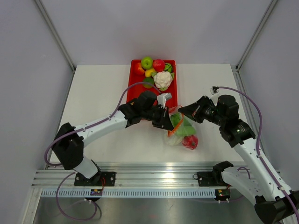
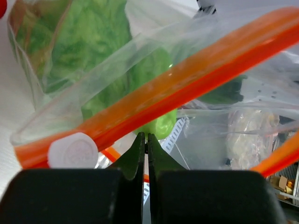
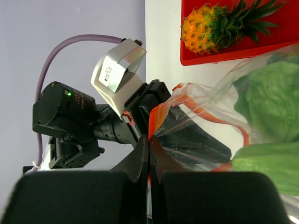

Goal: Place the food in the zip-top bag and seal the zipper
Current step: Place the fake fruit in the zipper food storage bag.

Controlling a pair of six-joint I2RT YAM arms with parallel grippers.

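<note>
Now L claw (image 2: 145,137) is shut & R claw (image 3: 148,140) pinches clear crinkly plastic bag (image 2: 224,135) at its orange-red zipper strip (image 2: 196,79); leafy green lettuce (image 2: 88,42) inside.

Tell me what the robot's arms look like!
The left arm and right arm match: white tube-shaped links with chunky black joints. A thin purple cable loops along each. The fingers are black and taper to narrow tips. The left arm's wrist carries a pale grey camera box, and a tiny green light glows on its black casing.
</note>
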